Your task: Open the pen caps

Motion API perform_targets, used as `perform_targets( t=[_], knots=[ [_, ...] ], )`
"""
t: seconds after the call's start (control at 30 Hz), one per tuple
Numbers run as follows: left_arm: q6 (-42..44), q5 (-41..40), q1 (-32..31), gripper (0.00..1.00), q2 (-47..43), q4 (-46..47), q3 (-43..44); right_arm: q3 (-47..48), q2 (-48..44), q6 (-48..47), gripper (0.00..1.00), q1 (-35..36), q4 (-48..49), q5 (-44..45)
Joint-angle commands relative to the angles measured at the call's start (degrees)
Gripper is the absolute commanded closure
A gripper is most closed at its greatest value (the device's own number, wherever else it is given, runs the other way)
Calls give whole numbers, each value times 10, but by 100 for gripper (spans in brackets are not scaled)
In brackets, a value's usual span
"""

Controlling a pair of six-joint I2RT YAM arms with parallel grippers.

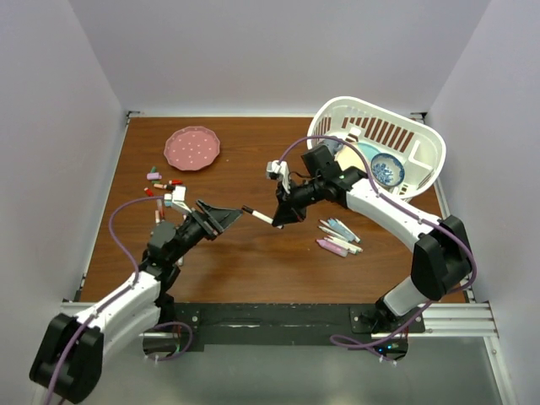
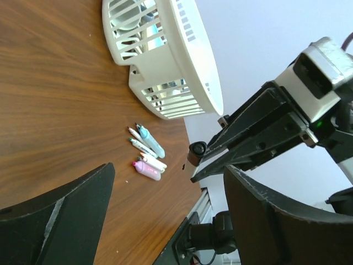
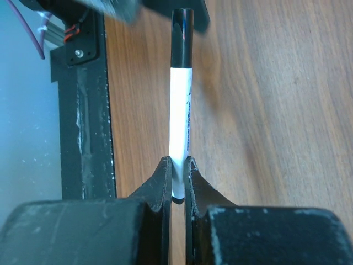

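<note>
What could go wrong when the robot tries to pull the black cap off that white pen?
1. The right gripper pinches the slim white plastic marker only near its back end. A hard tug might tilt it or pull it out of the grip.
2. The left gripper is wide open near the short black cylindrical cap but is not gripping it. If it closes off-centre, it may knock the marker sideways or grab the white barrel instead.
</note>
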Motion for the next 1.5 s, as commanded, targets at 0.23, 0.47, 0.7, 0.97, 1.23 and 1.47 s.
perform_targets(
  t=[0.23,0.47,0.7,0.97,1.23,1.47],
  knots=[
    [21,-185,-112,27,114,53,111,-24,-35,29,100,-10,49,-40],
    [22,-189,-132,52,142,57,125,-31,-32,58,100,-19,72,-36],
    [25,-189,-135,60,156,51,132,-38,-28,79,100,-20,92,-18],
    [52,-220,-136,97,143,26,145,-54,-33,80,100,-20,104,-25],
    [73,-144,-136,100,170,53,150,-49,-13,114,43,-16,133,-71],
    [67,-122,-141,100,195,80,150,-28,19,159,53,-5,146,-79]
  ],
)
